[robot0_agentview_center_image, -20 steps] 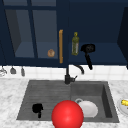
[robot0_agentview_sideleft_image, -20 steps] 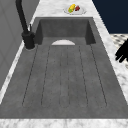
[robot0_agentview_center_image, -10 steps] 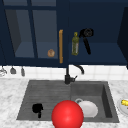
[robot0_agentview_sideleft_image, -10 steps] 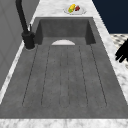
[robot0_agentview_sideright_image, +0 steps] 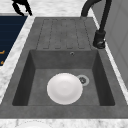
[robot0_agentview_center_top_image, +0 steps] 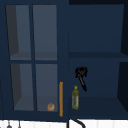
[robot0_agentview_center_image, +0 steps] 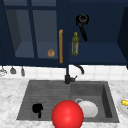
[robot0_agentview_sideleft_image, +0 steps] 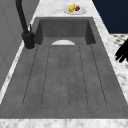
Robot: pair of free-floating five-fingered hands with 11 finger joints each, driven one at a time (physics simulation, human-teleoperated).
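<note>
My right hand (robot0_agentview_center_image: 82,20) hangs high inside the open right half of the dark blue wall cabinet (robot0_agentview_center_image: 100,55), above and just right of an olive-green bottle (robot0_agentview_center_image: 75,44) standing on the shelf. The upper view has the same hand (robot0_agentview_center_top_image: 81,72) clear of the bottle (robot0_agentview_center_top_image: 75,97). My left hand (robot0_agentview_center_image: 37,108) floats low out past the draining board's front edge, fingers relaxed and holding nothing. It appears at the right edge of the left side view (robot0_agentview_sideleft_image: 122,52) and at the top left of the right side view (robot0_agentview_sideright_image: 21,6).
A red ball (robot0_agentview_center_image: 67,115) sits in front of the sink's front edge. A white plate (robot0_agentview_sideright_image: 64,88) lies in the basin (robot0_agentview_sideright_image: 100,82) beside the drain. The black tap (robot0_agentview_center_image: 68,76) stands behind. A fruit plate (robot0_agentview_sideleft_image: 74,9) rests on the right counter. A glass door with wooden handle (robot0_agentview_center_image: 60,46) covers the cabinet's left half.
My right hand has risen and drifted slightly left inside the cabinet, away from the bottle. The left hand, ball and plate have stayed put.
</note>
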